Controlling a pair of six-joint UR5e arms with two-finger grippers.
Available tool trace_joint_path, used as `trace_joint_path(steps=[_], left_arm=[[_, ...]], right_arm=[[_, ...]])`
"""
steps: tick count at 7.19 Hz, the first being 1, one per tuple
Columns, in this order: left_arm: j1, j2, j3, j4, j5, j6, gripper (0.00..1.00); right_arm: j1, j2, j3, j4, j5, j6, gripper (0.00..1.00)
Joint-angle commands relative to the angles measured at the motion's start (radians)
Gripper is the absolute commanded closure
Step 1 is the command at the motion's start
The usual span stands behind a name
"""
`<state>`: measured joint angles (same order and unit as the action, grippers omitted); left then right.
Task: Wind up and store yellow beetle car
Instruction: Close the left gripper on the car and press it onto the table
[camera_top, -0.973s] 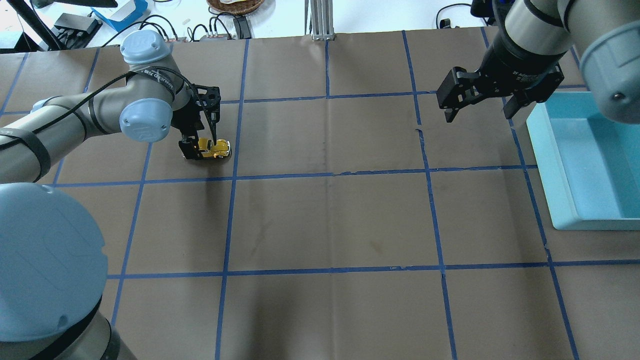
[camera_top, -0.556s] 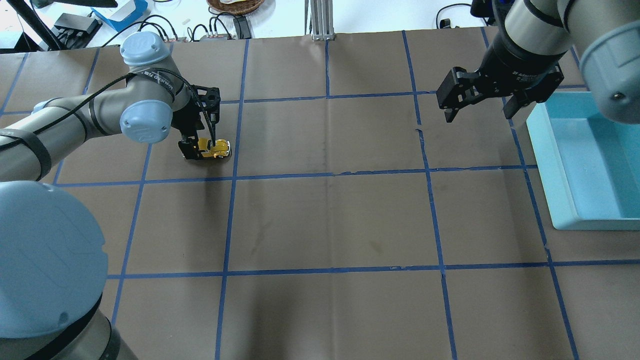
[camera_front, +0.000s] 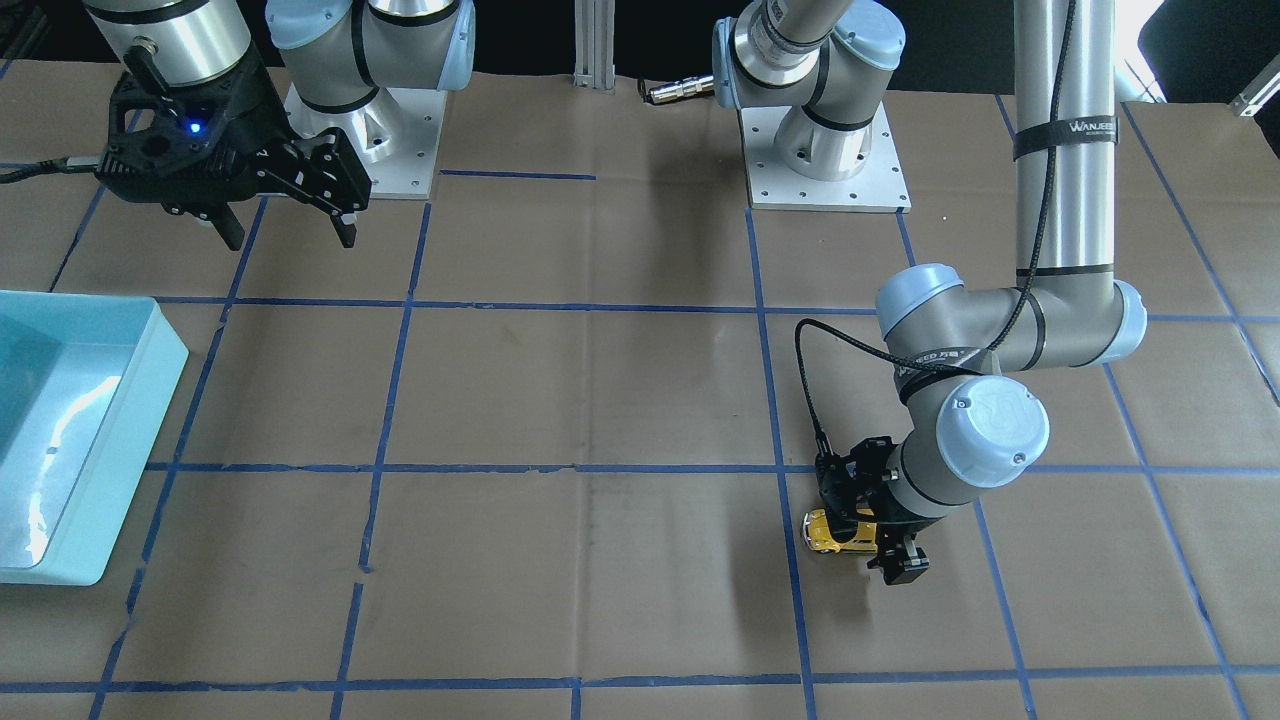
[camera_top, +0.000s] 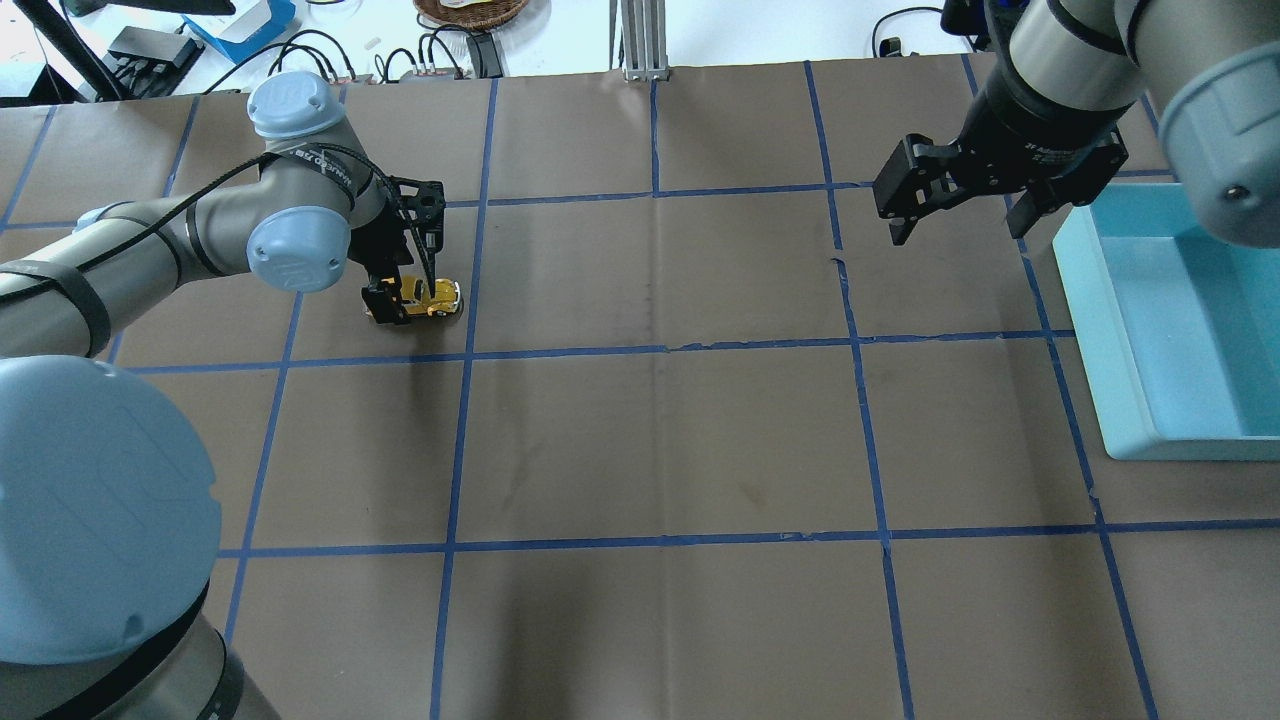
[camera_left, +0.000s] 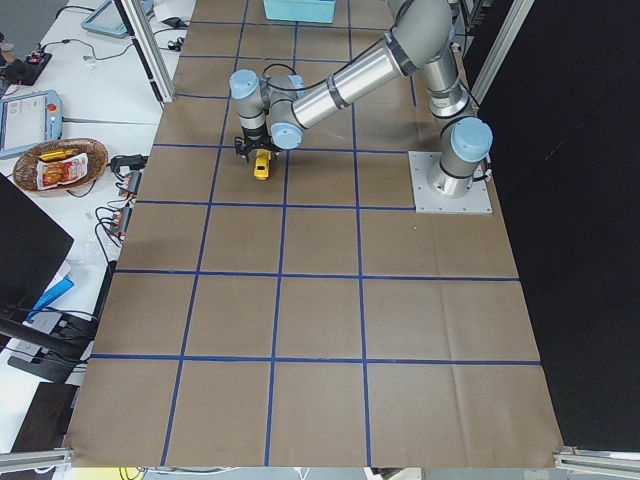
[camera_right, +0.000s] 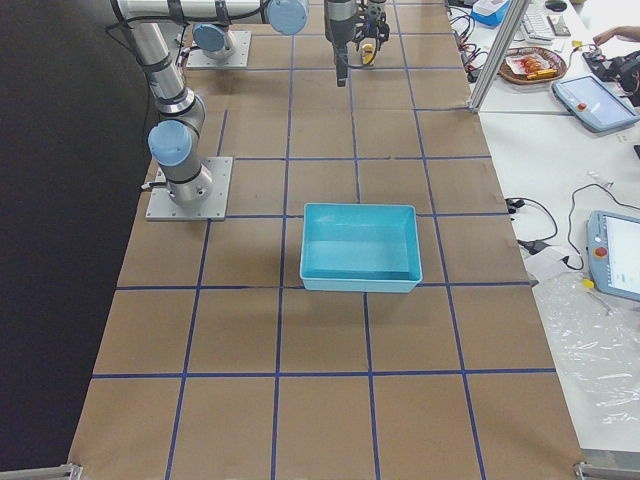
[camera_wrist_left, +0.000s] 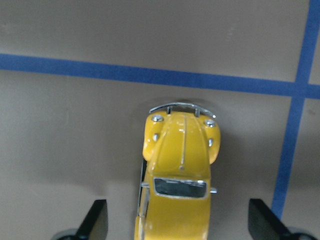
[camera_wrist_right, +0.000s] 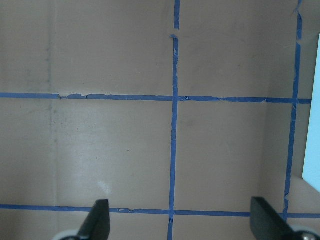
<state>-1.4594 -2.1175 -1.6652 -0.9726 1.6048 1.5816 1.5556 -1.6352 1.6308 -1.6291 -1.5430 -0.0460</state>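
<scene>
The yellow car (camera_wrist_left: 177, 150) is seen on its wheels on the counter (camera_top: 650, 440), robot's left side, nose toward a blue tape line (camera_wrist_left: 150, 76). It is straddled by the left hand (camera_top: 408, 298), fingers spread wide w/ a gap either side; nothing is gripped yet. The right hand (camera_front: 290, 238) is held above the counter near the blue bin (camera_top: 1082, 310), wide open & empty. Step judged: grasp prior to wind-up. Next, fingers probably need closing on the car's flanks, then wheels pressed down & dragged backward.

Glossy yellow beetle car (camera_wrist_left: 178, 155), upright, on wheels
</scene>
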Motion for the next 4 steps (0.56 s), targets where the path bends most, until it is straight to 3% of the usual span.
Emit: trace_joint_path(steps=[1, 3, 4], left_arm=[[-0.001, -0.001, -0.011, 0.014, 0.0, 0.0, 0.05], [-0.003, -0.001, -0.013, 0.018, -0.002, 0.0, 0.15], [-0.003, -0.001, -0.013, 0.018, -0.002, 0.0, 0.29]], right_arm=[[0.0, 0.0, 0.0, 0.0, 0.001, 0.0, 0.01], [-0.002, 0.0, 0.0, 0.0, 0.001, 0.0, 0.01], [-0.002, 0.0, 0.0, 0.0, 0.001, 0.0, 0.01]])
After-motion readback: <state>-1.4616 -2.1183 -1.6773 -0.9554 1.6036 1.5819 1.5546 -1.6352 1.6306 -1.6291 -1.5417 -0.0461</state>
